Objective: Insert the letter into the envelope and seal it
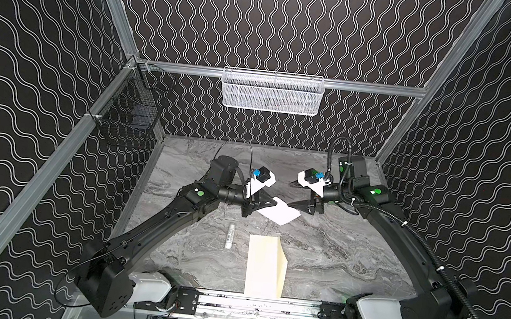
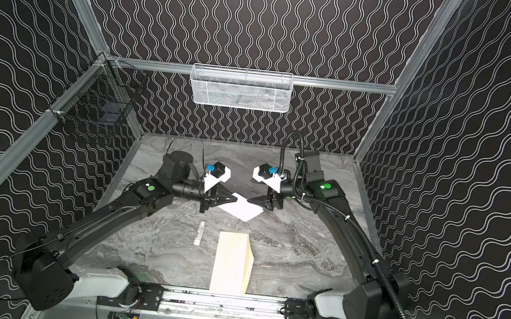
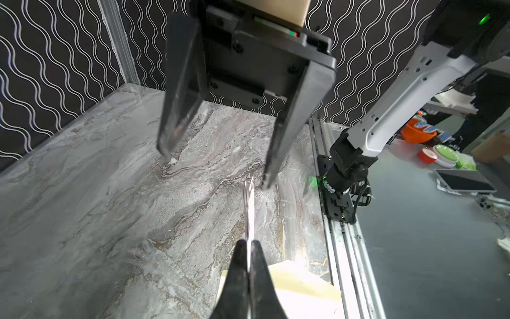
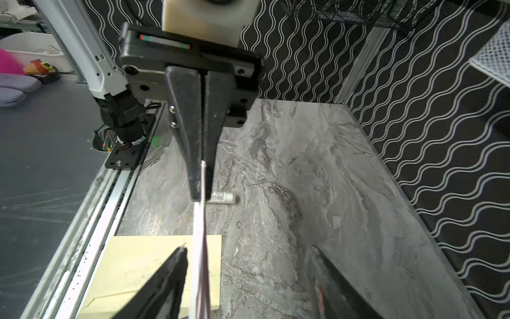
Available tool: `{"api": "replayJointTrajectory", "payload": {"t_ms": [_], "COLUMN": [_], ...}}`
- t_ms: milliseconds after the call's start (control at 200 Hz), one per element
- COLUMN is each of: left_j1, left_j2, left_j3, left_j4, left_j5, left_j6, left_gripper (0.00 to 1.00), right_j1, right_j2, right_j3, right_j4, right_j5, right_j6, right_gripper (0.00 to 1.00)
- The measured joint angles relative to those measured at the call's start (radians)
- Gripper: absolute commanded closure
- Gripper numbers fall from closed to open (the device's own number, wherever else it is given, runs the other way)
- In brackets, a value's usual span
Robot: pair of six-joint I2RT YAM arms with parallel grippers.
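The white letter (image 1: 281, 214) (image 2: 244, 210) hangs folded above the marble table, pinched at one edge by my left gripper (image 1: 274, 203) (image 3: 249, 244), which is shut on it. The wrist views show the letter edge-on (image 3: 249, 210) (image 4: 200, 248). My right gripper (image 1: 291, 194) (image 4: 248, 250) faces it, open. The letter's free edge lies between the right fingers, close beside one finger (image 4: 176, 265), and is not pinched. The cream envelope (image 1: 264, 266) (image 2: 232, 261) (image 4: 143, 265) lies flat at the table's front edge with its flap folded out to the right.
A small white cylindrical stick (image 1: 230, 236) (image 4: 223, 197) lies on the table left of the envelope. A white mesh basket (image 1: 272, 91) hangs on the back wall and a black wire basket (image 1: 129, 114) on the left wall. An aluminium rail (image 1: 258, 306) runs along the front.
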Motion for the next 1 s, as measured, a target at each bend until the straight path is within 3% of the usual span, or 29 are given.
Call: {"api": "replayJointTrajectory", "payload": {"t_ms": [205, 305, 430, 475, 601, 686, 736, 826, 931, 1001], "left_j1": [-0.007, -0.012, -0.015, -0.015, -0.017, -0.019, -0.021, -0.020, -0.019, -0.018], "left_j2": [0.000, 0.000, 0.000, 0.000, -0.002, -0.002, -0.002, -0.002, -0.017, -0.053], "left_j3": [0.000, 0.000, 0.006, 0.006, 0.010, 0.012, 0.017, 0.022, 0.002, -0.046], "left_j4": [-0.024, -0.025, -0.027, -0.024, -0.030, -0.036, -0.040, -0.032, 0.008, 0.068], "left_j5": [-0.010, -0.009, -0.018, -0.025, -0.031, -0.029, -0.027, -0.031, -0.058, -0.072], "left_j6": [0.021, 0.022, 0.040, 0.040, 0.043, 0.043, 0.043, 0.042, -0.006, -0.060], "left_gripper": [1.00, 1.00, 1.00, 1.00, 1.00, 1.00, 0.88, 0.54, 0.35, 0.28], "right_j1": [0.060, 0.105, 0.114, 0.117, 0.119, 0.119, 0.119, 0.119, 0.109, 0.087], "right_j2": [0.032, 0.074, 0.123, 0.130, 0.126, 0.105, 0.092, 0.066, 0.033, 0.012], "right_j3": [-0.011, 0.005, 0.058, 0.069, 0.069, 0.048, 0.039, 0.022, -0.010, -0.037], "right_j4": [-0.002, -0.016, -0.059, -0.086, -0.116, -0.108, -0.105, -0.087, -0.063, -0.038], "right_j5": [-0.005, -0.005, -0.002, 0.000, 0.004, 0.010, 0.010, 0.015, 0.024, 0.024], "right_j6": [0.006, 0.008, 0.003, 0.000, -0.009, -0.006, -0.006, 0.004, 0.022, 0.065], "right_gripper": [0.36, 0.51, 0.80, 0.87, 1.00, 1.00, 1.00, 1.00, 1.00, 1.00]}}
